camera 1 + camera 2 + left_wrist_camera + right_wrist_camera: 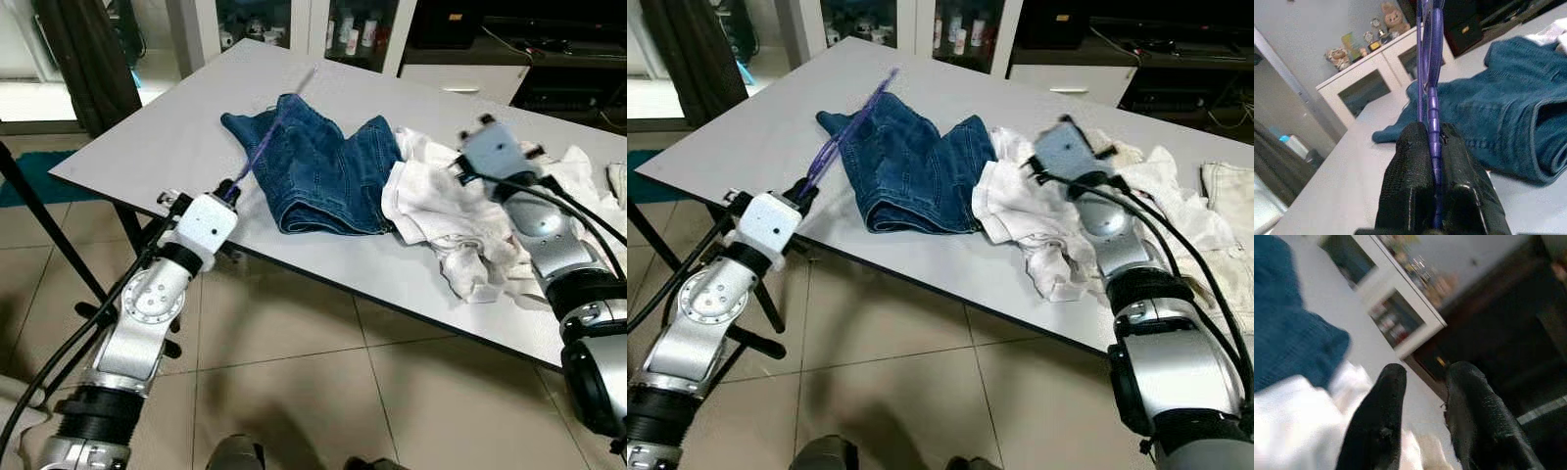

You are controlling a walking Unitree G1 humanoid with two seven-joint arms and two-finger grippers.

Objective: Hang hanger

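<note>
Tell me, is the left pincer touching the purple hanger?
Touching. The left wrist view shows the left pincer clamped on the purple hanger, both fingers pressing its bar.

Silver arms point(147, 313), black cables point(59, 343)

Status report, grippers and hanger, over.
Left gripper shut on purple hanger. Right gripper open, empty, over white cloth. Hanger extends over jeans.

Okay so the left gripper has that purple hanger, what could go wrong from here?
The thin purple plastic hanger is pinched near one end by the left gripper, so it could pivot or slip in the fingers. It reaches out over the folded blue jeans and might snag and drag them. The right gripper, open above the crumpled white cloth, could catch it.
</note>
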